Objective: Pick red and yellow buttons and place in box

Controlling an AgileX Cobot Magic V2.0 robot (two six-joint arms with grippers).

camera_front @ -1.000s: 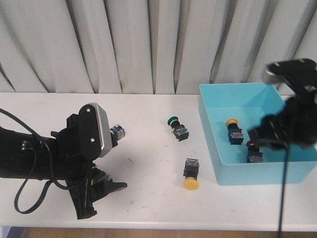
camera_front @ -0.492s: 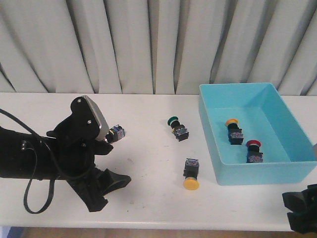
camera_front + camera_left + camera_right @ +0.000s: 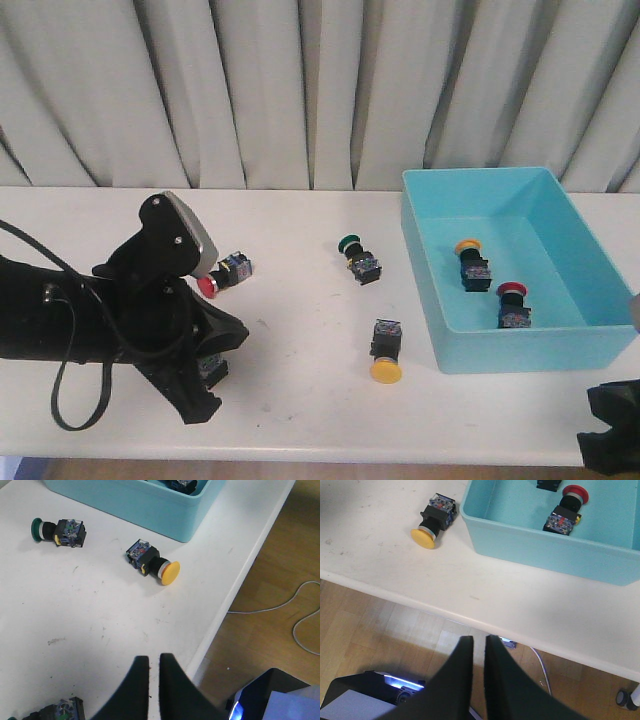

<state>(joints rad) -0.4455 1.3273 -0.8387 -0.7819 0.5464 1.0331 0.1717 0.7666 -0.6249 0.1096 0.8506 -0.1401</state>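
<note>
A yellow button point(image 3: 385, 370) lies on its side on the white table, left of the turquoise box point(image 3: 520, 350). It also shows in the left wrist view point(image 3: 170, 573) and the right wrist view point(image 3: 422, 536). A red button point(image 3: 208, 287) lies beside my left arm. One yellow button point(image 3: 467, 246) and one red button point(image 3: 511, 290) lie inside the box. My left gripper point(image 3: 238, 330) is shut and empty above the table point(image 3: 154, 660), well short of the yellow button. My right gripper point(image 3: 605, 435) is shut and empty point(image 3: 479, 640), beyond the table's front edge.
A green-capped button point(image 3: 350, 243) lies mid-table, left of the box, and shows in the left wrist view point(image 3: 37, 528). Another button body point(image 3: 212, 368) sits under my left arm, its cap hidden. The table's front edge runs close to both grippers. Curtains hang behind.
My right arm has pulled back from over the box to beyond the table's front right edge. My left gripper has shut and turned in place, uncovering the red button's cap.
</note>
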